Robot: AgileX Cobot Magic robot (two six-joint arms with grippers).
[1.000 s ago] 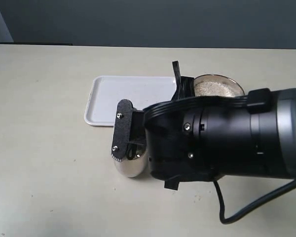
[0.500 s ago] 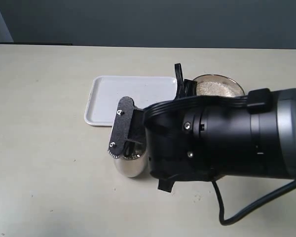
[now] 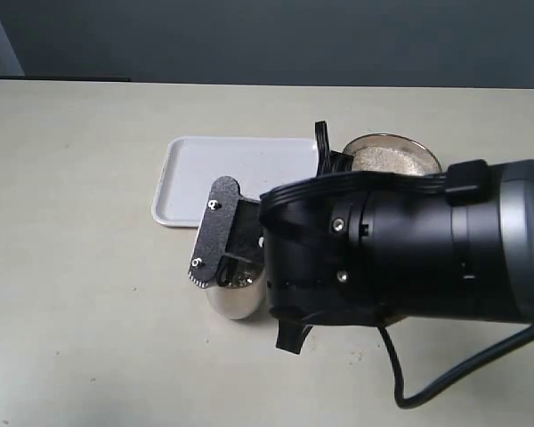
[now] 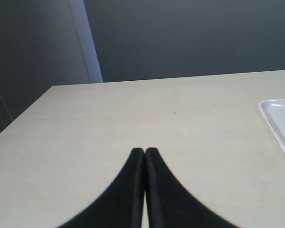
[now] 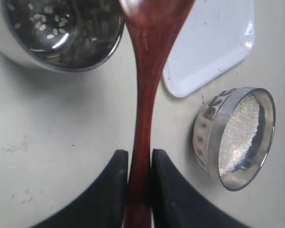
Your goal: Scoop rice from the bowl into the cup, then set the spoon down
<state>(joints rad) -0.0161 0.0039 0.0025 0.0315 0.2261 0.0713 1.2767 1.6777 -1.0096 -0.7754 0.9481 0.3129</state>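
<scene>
My right gripper [image 5: 140, 154] is shut on the long handle of the reddish-brown wooden spoon [image 5: 145, 95]. The spoon's head reaches the rim of the steel cup [image 5: 61, 28], which holds a few white grains. In the exterior view this gripper [image 3: 224, 253] hangs right over the cup [image 3: 236, 298] and hides the spoon. The dotted steel bowl [image 5: 206, 133] with its heap of rice [image 5: 237, 133] stands apart from the cup; it also shows behind the arm, bowl [image 3: 393, 142]. My left gripper [image 4: 144, 152] is shut on nothing, high over bare table.
A flat white tray [image 3: 240, 169] lies behind the cup, next to the bowl; its corner shows as the tray [image 4: 280, 121] in the left wrist view. The bulky black right arm [image 3: 409, 245] and its cable fill the front right of the table.
The right wrist has rolled a little over the cup: the visible finger's lower end has swung left and the arm's underside has dropped slightly. Cup, bowl and tray have stayed put.
</scene>
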